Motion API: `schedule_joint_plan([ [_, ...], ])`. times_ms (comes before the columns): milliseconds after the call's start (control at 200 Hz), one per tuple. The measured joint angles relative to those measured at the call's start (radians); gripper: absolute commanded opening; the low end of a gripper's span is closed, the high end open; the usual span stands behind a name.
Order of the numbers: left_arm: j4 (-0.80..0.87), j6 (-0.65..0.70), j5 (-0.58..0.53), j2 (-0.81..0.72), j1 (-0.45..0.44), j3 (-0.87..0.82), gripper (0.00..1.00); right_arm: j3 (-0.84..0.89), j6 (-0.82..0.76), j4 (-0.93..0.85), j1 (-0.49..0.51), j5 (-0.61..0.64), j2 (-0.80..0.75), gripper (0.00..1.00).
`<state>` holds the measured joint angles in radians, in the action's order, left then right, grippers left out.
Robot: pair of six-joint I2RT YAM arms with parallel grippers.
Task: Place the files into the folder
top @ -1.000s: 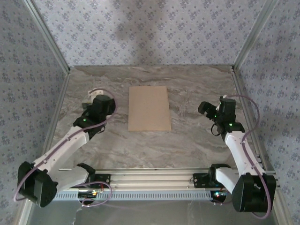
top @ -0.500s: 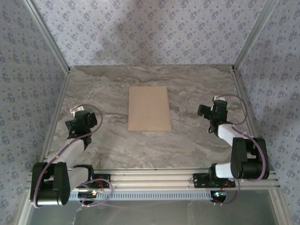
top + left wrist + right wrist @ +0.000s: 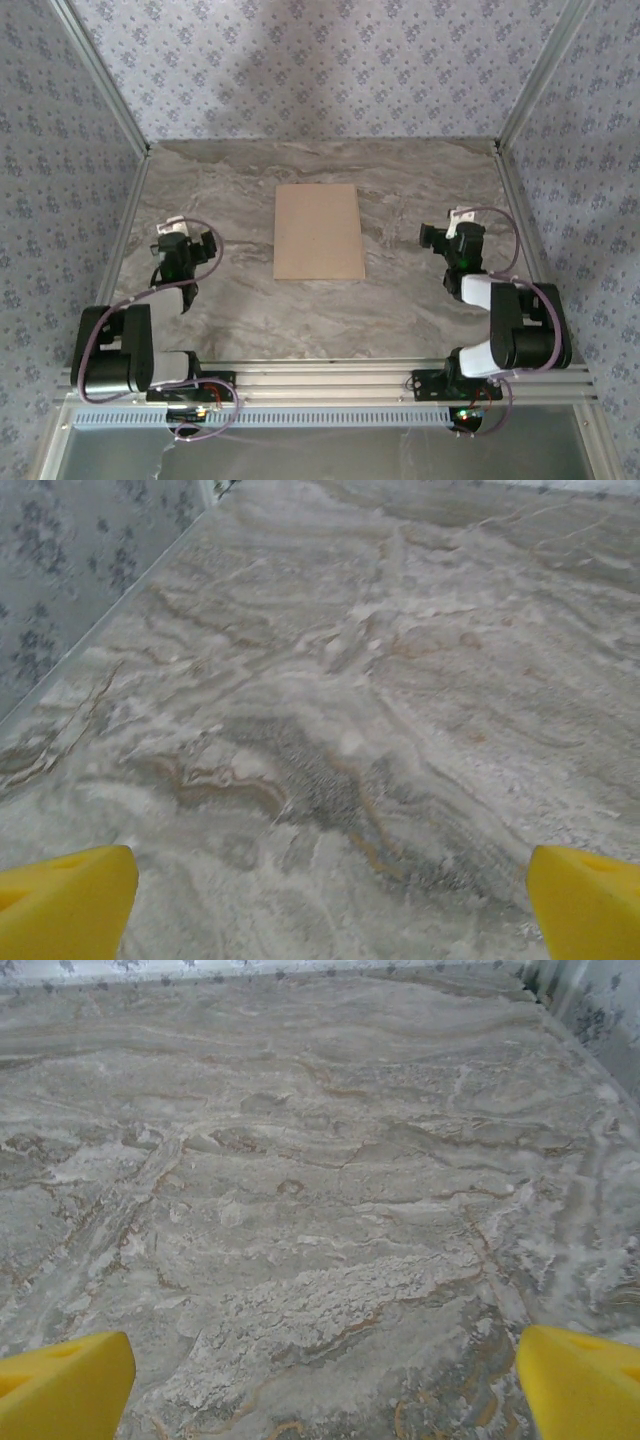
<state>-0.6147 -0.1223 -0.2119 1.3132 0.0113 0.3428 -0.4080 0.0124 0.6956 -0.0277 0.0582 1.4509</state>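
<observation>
Top external view gives us the folder (image 3: 318, 231) lying closed and flat, tan cover up, on the marble table (image 3: 400, 310), about midway between its left and right edges and well apart from both arms. On the left wrist camera we see the left gripper (image 3: 330, 905) with its yellow fingertips (image 3: 65, 900) spread wide, holding nothing, bare marble between them. On the right wrist camera we see the right gripper (image 3: 325, 1385) likewise gaping and empty over bare tabletop.
</observation>
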Motion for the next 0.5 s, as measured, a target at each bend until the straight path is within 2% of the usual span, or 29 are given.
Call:
schedule_joint_plan([
  [160, -0.147, 0.027, 0.036, 0.078, 0.0, -0.016, 1.0, 0.027, -0.006, 0.08, -0.009, -0.038, 0.069, 1.0],
  [360, -0.216, 0.054, 0.086, 0.14, 0.0, -0.019, 1.0, 0.032, -0.006, 0.114, -0.027, -0.063, 0.073, 1.0],
  [505, -0.327, 0.064, 0.109, 0.196, 0.0, -0.047, 1.0, 0.032, -0.006, 0.125, -0.027, -0.075, 0.074, 1.0],
])
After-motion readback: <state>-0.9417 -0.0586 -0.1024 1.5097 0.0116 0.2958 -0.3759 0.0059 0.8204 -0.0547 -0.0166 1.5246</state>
